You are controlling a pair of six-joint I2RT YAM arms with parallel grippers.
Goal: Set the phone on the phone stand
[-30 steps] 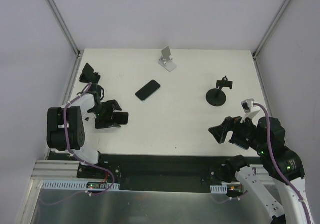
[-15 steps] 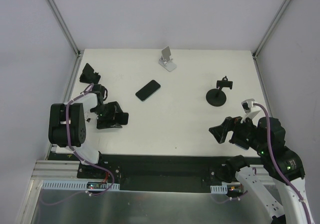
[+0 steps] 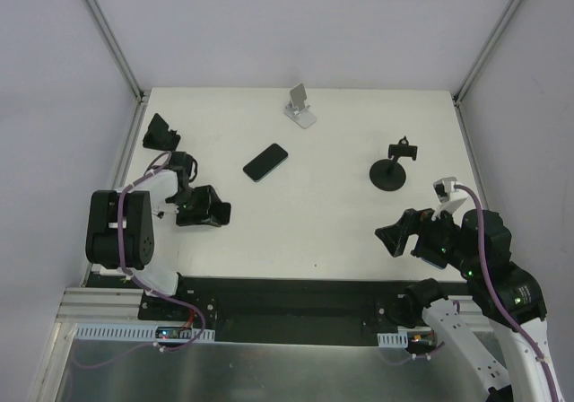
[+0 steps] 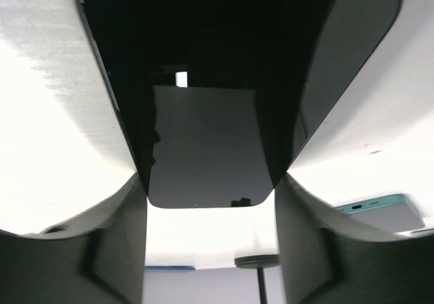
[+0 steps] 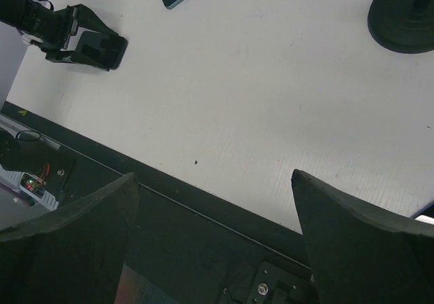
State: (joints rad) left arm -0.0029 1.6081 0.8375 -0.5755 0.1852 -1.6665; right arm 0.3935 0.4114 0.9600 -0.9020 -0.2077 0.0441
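Lying flat on the white table (image 3: 314,218), the dark phone (image 3: 265,161) is sitting a little left of centre in the top view, turned on a diagonal and touching nothing. The silver phone stand (image 3: 300,106) is standing well apart from it, up near the far edge of the table, with its back plate tilted.

The left arm is folding back on itself at the left of the frame, its forearm running low over the surface and its wrist pointing toward the middle of the table. The left gripper (image 3: 208,211) is hanging just above or on the tabletop, below and to the left of the phone. In its wrist view the two fingers (image 4: 74,256) are closed on the sides of a dark glossy shape; it is filling the space above them, and what it is cannot be told. The phone's teal edge is showing at the right of that view.

The right arm is bending up from the lower right corner, with the right gripper (image 3: 395,239) aiming toward the centre. Its fingers (image 5: 68,236) are spreading wide with only bare table between them.

A black round-based holder (image 3: 391,170) is standing right of centre, and another black object (image 3: 160,134) is resting in the upper left.
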